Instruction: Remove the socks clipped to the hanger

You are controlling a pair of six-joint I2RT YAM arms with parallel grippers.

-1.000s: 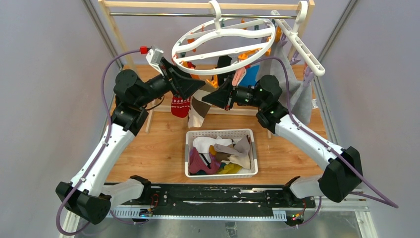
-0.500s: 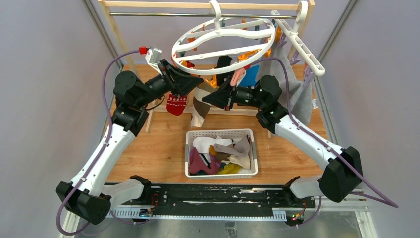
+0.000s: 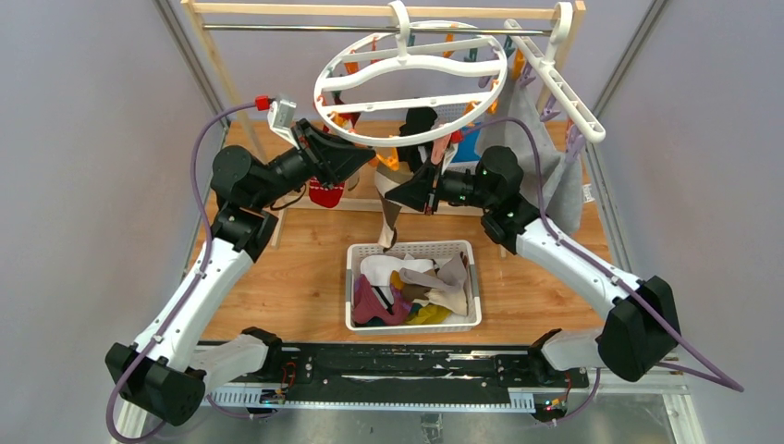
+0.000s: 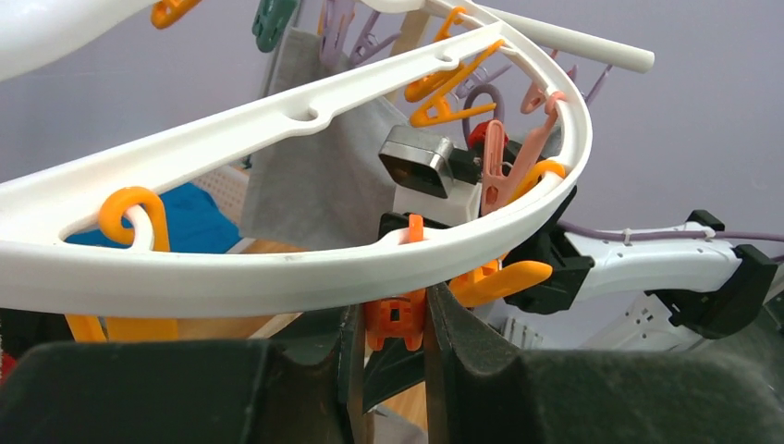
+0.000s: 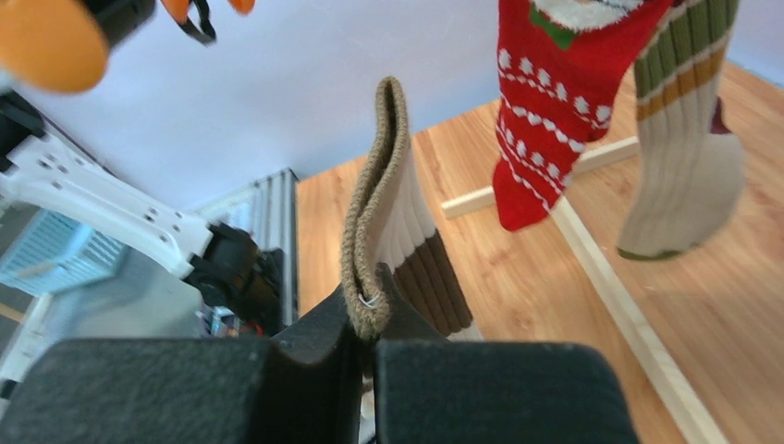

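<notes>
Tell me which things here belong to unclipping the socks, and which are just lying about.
Job: round white plastic ring hanger, orange plastic clip, brown-cream ribbed sock, red white-patterned sock, striped beige sock.
Lying about: straight white clip rack, large grey cloth.

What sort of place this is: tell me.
Probably a robotics lab's mock laundry station: round white plastic clip hanger on a metal rail, white plastic basket of socks, plain grey walls.

Brown-cream sock (image 5: 398, 222) off tilted white hanger (image 4: 277, 268); red sock (image 5: 555, 111) hanging
</notes>
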